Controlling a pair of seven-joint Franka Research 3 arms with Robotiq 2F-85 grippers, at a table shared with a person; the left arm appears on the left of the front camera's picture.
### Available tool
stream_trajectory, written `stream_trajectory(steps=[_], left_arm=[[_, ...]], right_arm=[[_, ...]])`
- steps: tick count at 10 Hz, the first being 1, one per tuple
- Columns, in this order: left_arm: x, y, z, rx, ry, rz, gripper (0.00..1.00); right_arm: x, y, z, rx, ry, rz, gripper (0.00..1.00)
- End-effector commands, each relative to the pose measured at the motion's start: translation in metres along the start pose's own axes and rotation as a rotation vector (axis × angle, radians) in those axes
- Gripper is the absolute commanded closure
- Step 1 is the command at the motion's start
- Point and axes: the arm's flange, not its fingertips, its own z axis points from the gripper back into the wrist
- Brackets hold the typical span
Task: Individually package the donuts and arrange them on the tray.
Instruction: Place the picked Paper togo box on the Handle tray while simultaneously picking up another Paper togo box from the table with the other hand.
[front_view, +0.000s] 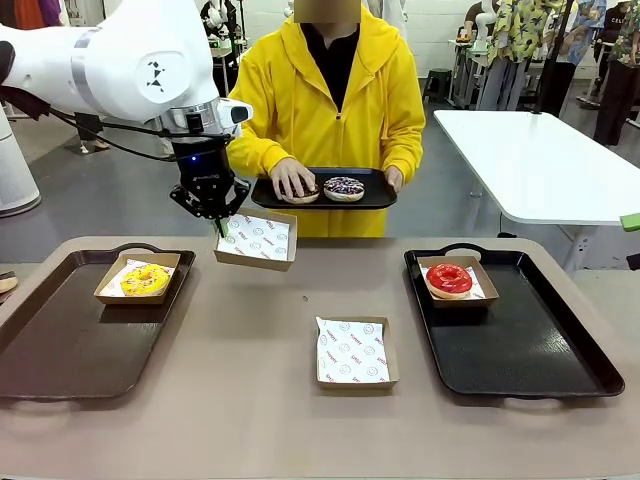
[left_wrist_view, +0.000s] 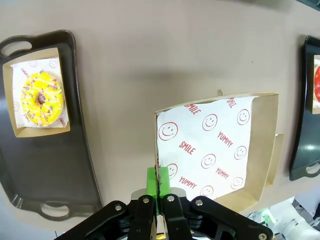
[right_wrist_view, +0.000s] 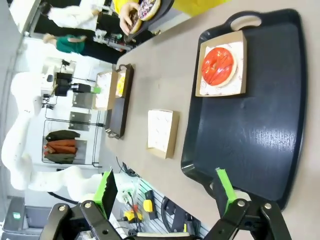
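- The left arm's fingers (left_wrist_view: 152, 182) were pinched narrow on the paper-lined edge of a cardboard box (left_wrist_view: 215, 145), holding it over the far side of the worktop (front_view: 260, 340).
- The right arm's fingers (right_wrist_view: 222, 185) stood wide apart to the right of the right tray (right_wrist_view: 260, 125).
- The yellow donut (front_view: 145, 279) sat boxed on the left tray (front_view: 60, 340), and the red donut (front_view: 449, 279) sat boxed on the right tray.
- The chocolate donut (front_view: 300, 194) and the purple-sprinkled donut (front_view: 344, 187) lay on the person's small tray (front_view: 375, 195), with a hand (front_view: 291, 176) on the chocolate one.
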Motion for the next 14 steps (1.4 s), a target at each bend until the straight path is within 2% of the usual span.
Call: stream_trajectory(steps=[1, 2, 3, 14], left_arm=[[0.0098, -0.0027, 0.0030, 0.020, -0.012, 0.009, 1.00], [0.0000, 0.0000, 0.0000, 0.000, 0.000, 0.000, 1.00], [0.0000, 0.0000, 0.0000, 0.000, 0.000, 0.000, 1.00], [0.0000, 0.0000, 0.0000, 0.000, 0.000, 0.000, 1.00]], right_arm=[[-0.0080, -0.0070, -0.0053, 0.038, -0.022, 0.005, 0.00], [-0.0081, -0.0088, -0.0065, 0.042, -0.033, 0.028, 0.00], [-0.0045, -0.0037, 0.0004, 0.004, -0.004, -0.007, 0.00], [-0.0045, -0.0037, 0.0004, 0.004, -0.004, -0.007, 0.00]])
